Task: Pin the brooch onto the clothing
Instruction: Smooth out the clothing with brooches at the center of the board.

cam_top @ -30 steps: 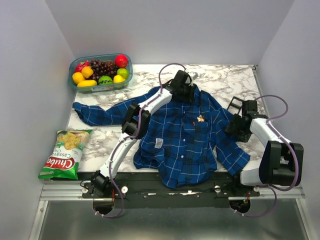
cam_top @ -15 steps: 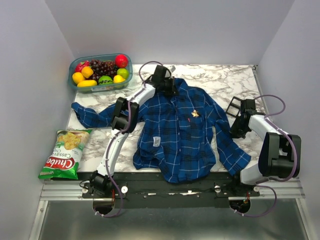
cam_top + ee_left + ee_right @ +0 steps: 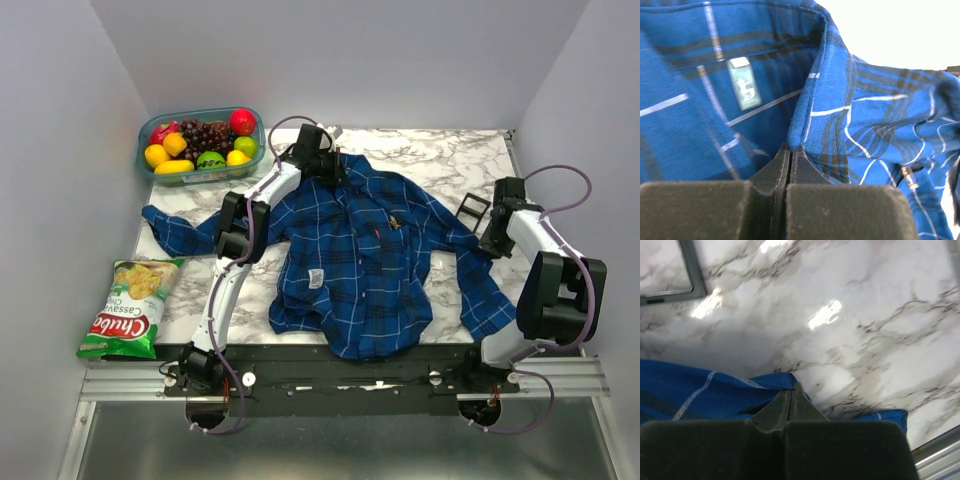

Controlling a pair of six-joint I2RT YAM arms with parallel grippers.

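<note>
The clothing (image 3: 350,260), a blue plaid shirt, lies spread face up on the marble table. The brooch (image 3: 396,223) shows as a tiny speck on the shirt's chest, too small to make out in detail. My left gripper (image 3: 332,168) is at the collar, and in the left wrist view it (image 3: 790,148) is shut on the collar's folded edge (image 3: 807,107). My right gripper (image 3: 495,242) is at the shirt's right sleeve, and in the right wrist view it (image 3: 792,388) is shut on a fold of blue sleeve cloth (image 3: 715,390).
A small black open frame (image 3: 472,210) lies on the marble by the right arm, its corner (image 3: 690,270) visible from the right wrist. A tub of fruit (image 3: 200,145) stands at the back left. A chips bag (image 3: 130,305) lies at the front left edge.
Both grippers have shut on the shirt. The left one drew the collar back and to the left; the right one pulled the sleeve out to the right, spreading the shirt.
</note>
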